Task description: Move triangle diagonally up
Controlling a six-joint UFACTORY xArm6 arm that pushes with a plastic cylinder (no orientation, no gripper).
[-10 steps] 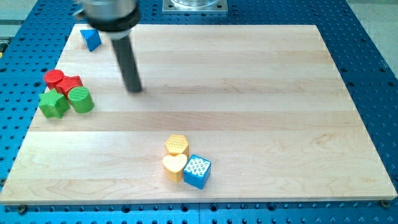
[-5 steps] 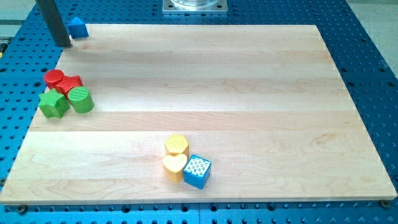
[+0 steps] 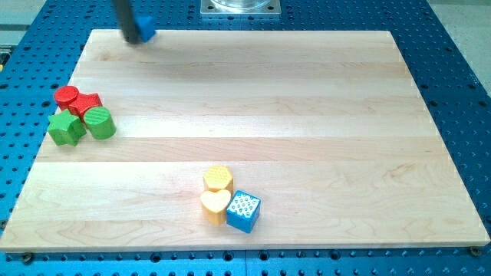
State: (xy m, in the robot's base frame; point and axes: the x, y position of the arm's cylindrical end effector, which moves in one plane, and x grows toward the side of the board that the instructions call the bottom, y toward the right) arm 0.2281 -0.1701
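**Ana:** Camera view first: where is the blue triangle point(image 3: 146, 31) sitting?

**Ben:** At the view's top left, right on the far edge of the pale wooden worktop point(image 3: 307, 115). Most of it shows, but the dark rod point(image 3: 126, 19) stands just to its left and covers part of it.

**Ana:** And my tip?

**Ben:** My tip point(image 3: 133, 40) is at the rod's lower end, touching or all but touching the triangle's left side; the blur there makes contact hard to judge.

**Ana:** Any pincer to report, apart or together?

**Ben:** No pincer shows at all; the arm ends in the plain rod, so I cannot tell any such state.

**Ana:** What else lies on the worktop?

**Ben:** Two clusters, both well apart from the tip. At the view's left edge, a red cylinder point(image 3: 67, 96) and a red star-like block point(image 3: 87, 103) sit touching, with a green star-like block point(image 3: 66, 128) and a green cylinder point(image 3: 100, 122) just below them, all packed together. Near the view's bottom centre, a yellow hexagon point(image 3: 219, 178) sits above a yellow heart point(image 3: 215, 205), and a blue cube point(image 3: 244, 210) with a white dotted top presses against the heart's right side.

**Ana:** And around the board?

**Ben:** A blue perforated base point(image 3: 453, 92) frames it, with a grey metal plate point(image 3: 239, 8) at the view's top centre.
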